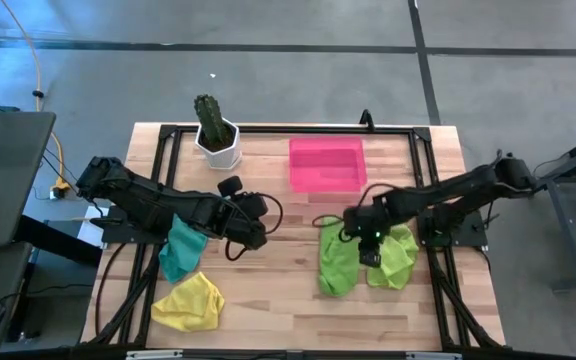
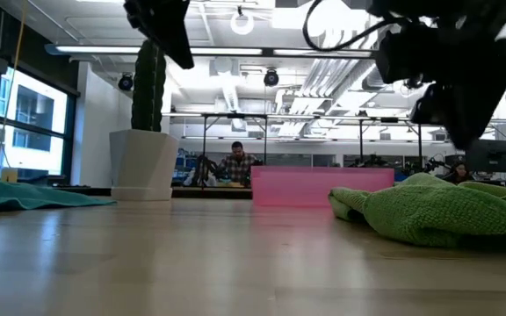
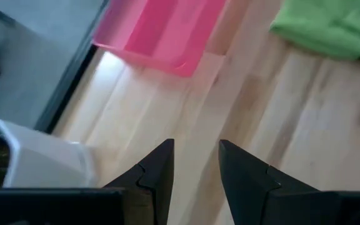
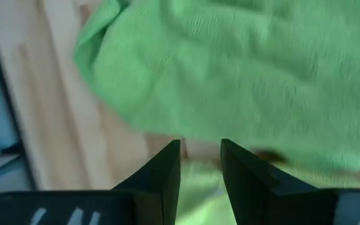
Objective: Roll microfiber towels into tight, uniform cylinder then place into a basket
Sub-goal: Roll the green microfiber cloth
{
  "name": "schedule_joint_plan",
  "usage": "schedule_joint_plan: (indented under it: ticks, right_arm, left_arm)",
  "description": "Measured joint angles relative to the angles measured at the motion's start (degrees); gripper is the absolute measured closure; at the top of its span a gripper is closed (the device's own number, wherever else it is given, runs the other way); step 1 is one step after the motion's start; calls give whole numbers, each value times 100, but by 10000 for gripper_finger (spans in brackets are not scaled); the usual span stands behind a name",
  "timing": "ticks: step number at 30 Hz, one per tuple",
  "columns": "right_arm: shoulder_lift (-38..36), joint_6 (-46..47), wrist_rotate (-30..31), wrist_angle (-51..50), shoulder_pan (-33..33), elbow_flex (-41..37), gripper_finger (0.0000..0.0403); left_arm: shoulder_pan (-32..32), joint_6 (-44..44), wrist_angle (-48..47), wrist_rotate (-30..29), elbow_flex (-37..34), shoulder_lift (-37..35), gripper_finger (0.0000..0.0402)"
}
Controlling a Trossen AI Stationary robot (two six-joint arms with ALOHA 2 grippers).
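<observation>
- Lime green microfiber towels (image 1: 338, 262), two soft crumpled cloths, lie touching each other just in front of the shallow pink translucent plastic basket (image 1: 326, 164); none is rolled yet and the basket looks empty
- You have the right gripper (image 4: 200, 164) hovering over those green cloths, fingers slightly apart and grasping nothing; a pinch here could catch both layers and drag the pair together
- Your left gripper (image 3: 195, 167), left of the basket, is parted and empty too
- Loose folds may give a lopsided roll
- Teal towel (image 1: 181, 248) and yellow towel (image 1: 190, 301) sit well left of the basket, crumpled
</observation>
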Motion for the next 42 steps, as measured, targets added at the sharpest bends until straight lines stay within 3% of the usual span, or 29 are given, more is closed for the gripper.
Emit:
schedule_joint_plan:
  ticks: [7, 16, 24, 32, 38, 42]
  right_arm:
    - [0, -396, 985, 1720, 591, -715, 297]
    - [210, -753, 2109, 4208, 929, -1863, 297]
    - [753, -623, 2358, 4845, 916, -1965, 297]
    - [1670, -635, 2294, 6365, 642, -1954, 297]
    - [2231, -901, 2170, 7663, 349, -1946, 297]
    - [2393, -1364, 2170, 7890, 232, -1641, 297]
  left_arm:
    - [-131, -7, 530, 956, 0, 0, 287]
    - [-622, -501, 1007, 1084, 0, 0, 287]
    - [-1191, -673, 1675, 1064, 0, 0, 287]
    - [-1717, -674, 1915, 788, 0, 0, 287]
    - [-1810, -758, 1920, 411, 0, 28, 287]
    - [-1754, -605, 1908, 354, -2, 185, 287]
